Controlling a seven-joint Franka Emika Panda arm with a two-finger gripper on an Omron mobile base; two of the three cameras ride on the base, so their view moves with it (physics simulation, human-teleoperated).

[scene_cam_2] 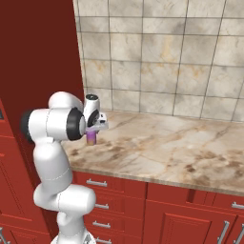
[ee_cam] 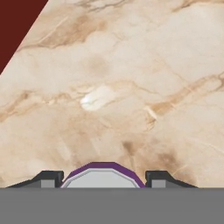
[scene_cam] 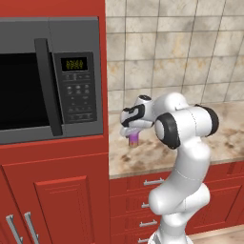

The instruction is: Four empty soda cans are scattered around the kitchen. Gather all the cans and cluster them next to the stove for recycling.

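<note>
A purple soda can (scene_cam: 135,139) with a silvery top stands on the beige countertop (scene_cam: 228,138), at its left end beside the tall red cabinet. My gripper (scene_cam: 134,135) reaches down over the can from above. In the hand view the soda can (ee_cam: 103,175) sits between the two dark fingertips (ee_cam: 51,177), which press on its sides, so my gripper (ee_cam: 104,177) is shut on it. From the right base view the soda can (scene_cam_2: 91,138) shows below the gripper (scene_cam_2: 92,133), low over the countertop (scene_cam_2: 167,143). The stove is out of view.
A dark microwave (scene_cam: 47,81) is built into the red cabinet just left of the can. The tall red cabinet side (scene_cam_2: 38,57) stands close by the hand. Tiled wall (scene_cam_2: 167,57) runs behind the counter, which stretches to the right, with red drawers (scene_cam_2: 109,190) below.
</note>
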